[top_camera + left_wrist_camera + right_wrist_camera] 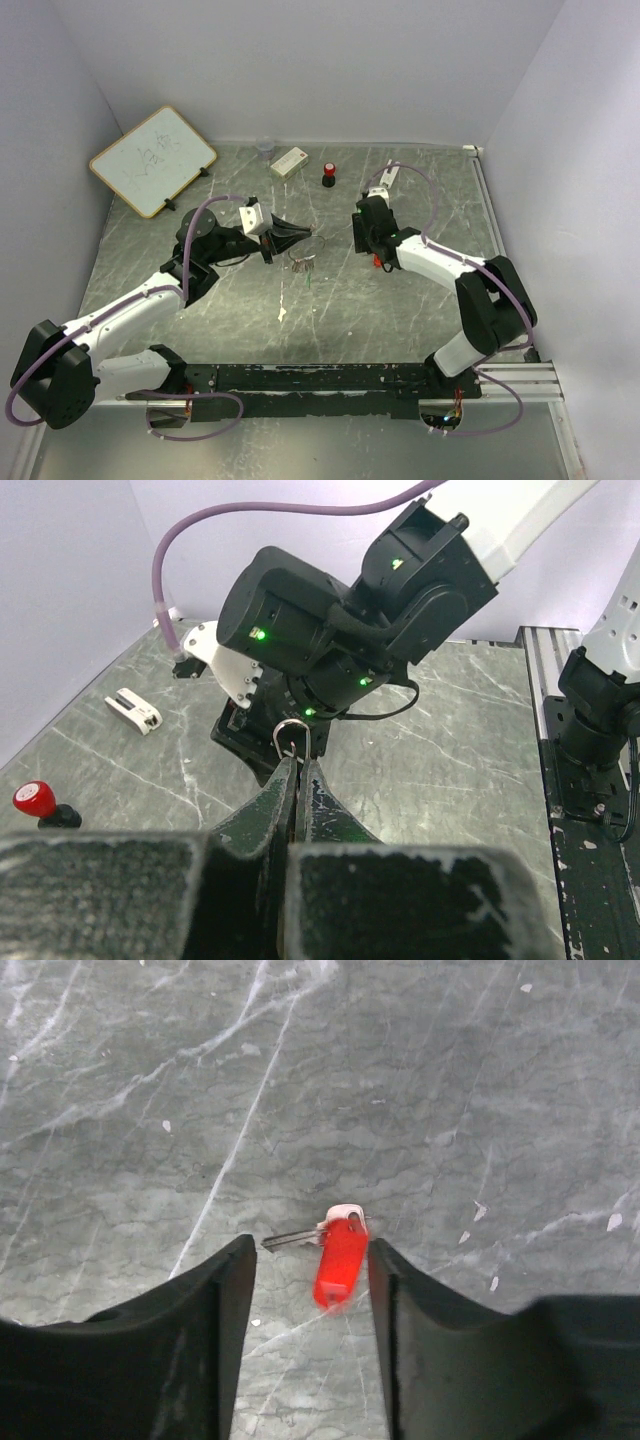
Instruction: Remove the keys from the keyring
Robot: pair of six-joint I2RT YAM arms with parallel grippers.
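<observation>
Right wrist, red key point(340, 1260) lying between parted jaws

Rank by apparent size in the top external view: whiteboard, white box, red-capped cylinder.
1. whiteboard
2. white box
3. red-capped cylinder
All sit near the back wall, so nearness to the camera barely matters.

Table point(450, 1080) noted as veined stone-look, faintly sheened — red key point(340, 1260): glossy plastic head, metal blade; keyring point(290, 730) shiny wire; left gripper point(296, 770) matt black, scuffed.
</observation>
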